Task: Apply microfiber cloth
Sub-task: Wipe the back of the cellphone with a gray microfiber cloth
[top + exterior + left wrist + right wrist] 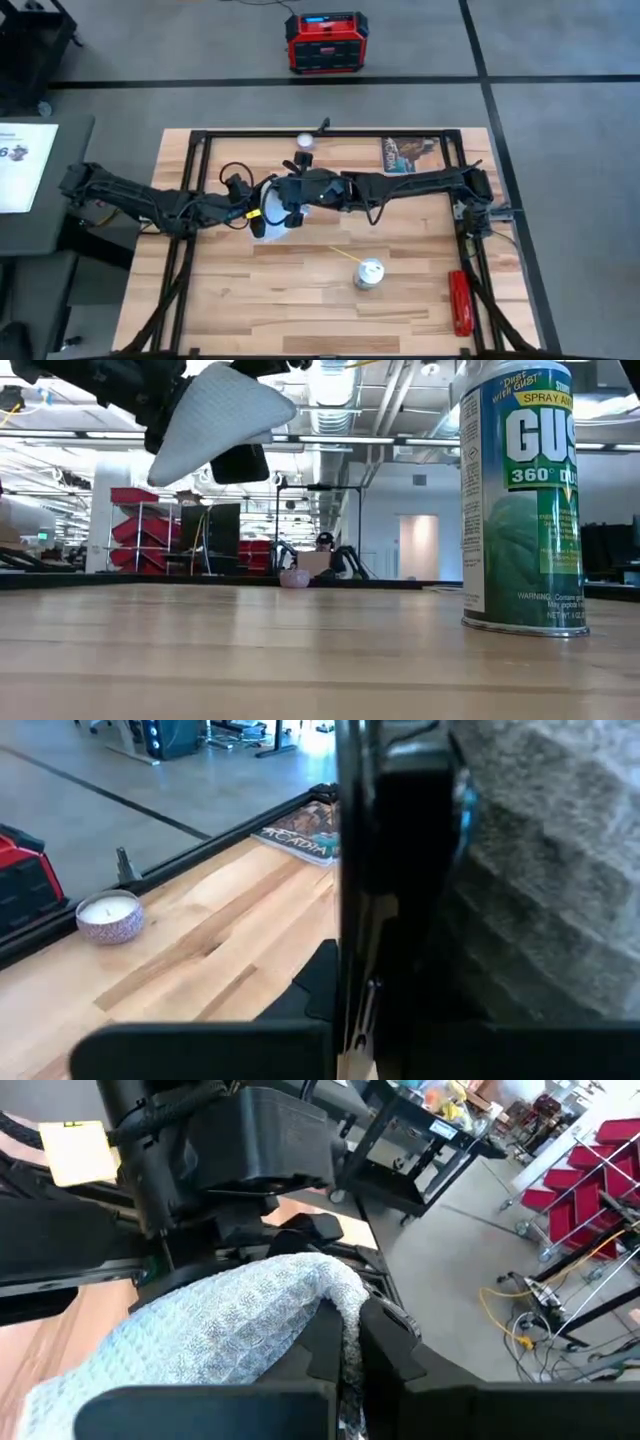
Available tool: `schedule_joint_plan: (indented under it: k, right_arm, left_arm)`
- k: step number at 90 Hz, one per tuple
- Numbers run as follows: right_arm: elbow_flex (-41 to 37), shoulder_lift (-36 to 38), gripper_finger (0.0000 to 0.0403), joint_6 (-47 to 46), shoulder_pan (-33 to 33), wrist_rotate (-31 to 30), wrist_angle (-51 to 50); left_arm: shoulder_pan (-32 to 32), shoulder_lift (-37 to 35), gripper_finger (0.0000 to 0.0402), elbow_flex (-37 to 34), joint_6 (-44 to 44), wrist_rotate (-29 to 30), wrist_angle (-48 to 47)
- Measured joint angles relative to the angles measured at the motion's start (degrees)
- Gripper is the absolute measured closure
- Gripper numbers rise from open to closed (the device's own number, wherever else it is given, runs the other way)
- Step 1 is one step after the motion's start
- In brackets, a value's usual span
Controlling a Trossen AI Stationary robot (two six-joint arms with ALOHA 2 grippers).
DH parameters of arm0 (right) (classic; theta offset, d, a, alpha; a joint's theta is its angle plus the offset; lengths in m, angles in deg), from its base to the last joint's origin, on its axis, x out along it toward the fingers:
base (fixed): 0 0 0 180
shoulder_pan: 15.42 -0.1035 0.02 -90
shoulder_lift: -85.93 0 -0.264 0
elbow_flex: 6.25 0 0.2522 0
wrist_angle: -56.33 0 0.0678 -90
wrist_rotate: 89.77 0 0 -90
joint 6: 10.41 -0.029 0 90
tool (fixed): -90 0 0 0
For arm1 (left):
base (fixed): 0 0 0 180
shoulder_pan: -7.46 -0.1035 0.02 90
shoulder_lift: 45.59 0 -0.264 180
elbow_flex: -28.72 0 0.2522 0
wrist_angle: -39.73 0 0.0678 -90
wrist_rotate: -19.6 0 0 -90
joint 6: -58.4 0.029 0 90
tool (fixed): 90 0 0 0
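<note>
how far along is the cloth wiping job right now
Done: the pale grey-blue microfiber cloth and the small black phone are off the wooden table. In hand: the right gripper presses the cloth against the phone, held in the left gripper, mid-air. Left: finishing the wipe and putting both down.

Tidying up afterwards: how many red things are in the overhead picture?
2. A red boxy device with black trim sits on the floor beyond the table; a long red tool lies near the table's front right corner. Others may be hidden under the arms.

Waffle-textured microfiber cloth (230,1330); matt wooden table (300,290).
</note>
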Motion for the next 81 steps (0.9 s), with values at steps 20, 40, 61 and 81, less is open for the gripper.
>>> schedule_joint_plan:
  k: [20,40,61,81]
  right_arm:
    - [-3.58,-0.02,0.0403,-4.27,0.25,0.27,-1.66]
    - [-9.66,-0.13,0.0403,-8.76,0.14,1.34,0.56]
    - [-13.02,-0.31,0.0403,-11.02,0.03,1.55,2.56]
    - [-13.17,-0.30,0.0403,-9.45,0.03,1.57,4.28]
  left_arm:
    - [0.00,0.03,0.0399,-0.07,1.23,0.31,-0.23]
    - [0.00,-0.81,0.0399,-0.09,2.99,0.84,0.19]
    - [0.00,-2.37,0.0399,-0.07,5.26,1.13,2.54]
    - [0.03,-2.30,0.0399,0.02,3.69,1.09,1.68]
